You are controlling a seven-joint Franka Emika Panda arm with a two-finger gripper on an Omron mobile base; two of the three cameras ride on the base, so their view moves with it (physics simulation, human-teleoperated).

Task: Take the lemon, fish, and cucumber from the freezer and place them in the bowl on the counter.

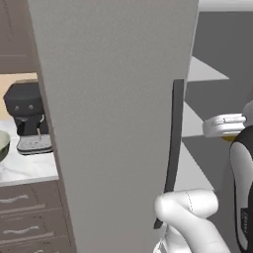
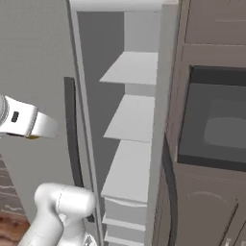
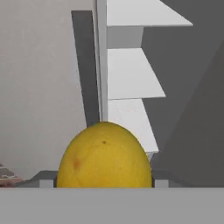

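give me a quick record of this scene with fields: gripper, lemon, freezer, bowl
gripper: closed on the lemon, fingers mostly hidden behind it
lemon: held, in front of the open freezer
freezer: door swung open, pale shelves bare where seen
bowl: edge showing at far left on the counter, beside the coffee machine

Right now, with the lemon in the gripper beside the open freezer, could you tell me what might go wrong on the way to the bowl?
1. A shut door stands between the open freezer and the counter; swinging the lemon across could strike the door or its handle.
2. The lemon is round and sits between the gripper fingers by its sides, so a bump might roll it out.
3. The bowl sits at the frame's edge near the coffee machine; a release could miss it.
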